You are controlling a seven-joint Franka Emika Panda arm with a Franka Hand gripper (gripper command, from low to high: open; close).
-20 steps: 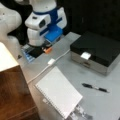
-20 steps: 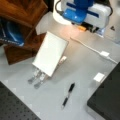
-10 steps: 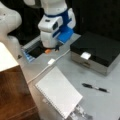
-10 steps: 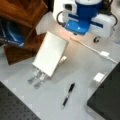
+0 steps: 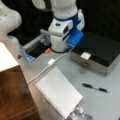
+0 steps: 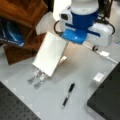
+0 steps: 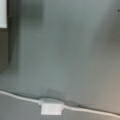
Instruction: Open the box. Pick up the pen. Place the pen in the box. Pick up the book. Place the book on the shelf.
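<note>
Judging by the front views, no step is done: in a front view the box (image 5: 100, 53) sits shut, lid on top, pen (image 5: 96, 87) just in front of it, book (image 5: 58, 91) beside the shelf (image 5: 13, 97). In a front view the pen (image 6: 68, 94) lies just left of the box (image 6: 107, 100), with the book (image 6: 51, 53) beyond it against the shelf (image 6: 22, 15). Wrist view: grey table (image 7: 65, 50), white cable (image 7: 51, 108) and the box's edge at the left; gripper fingers unseen, opening cannot be told.

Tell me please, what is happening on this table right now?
A white and blue robot arm hangs above the grey tabletop; its claw does not show, and nothing is seen held. The large case with the black lid and silver sides is shut. The slim black pen lies on the table beside it. The white spiral-bound notebook lies next to the dark reddish-brown wooden shelf. So nothing of the work shows as done yet.
</note>
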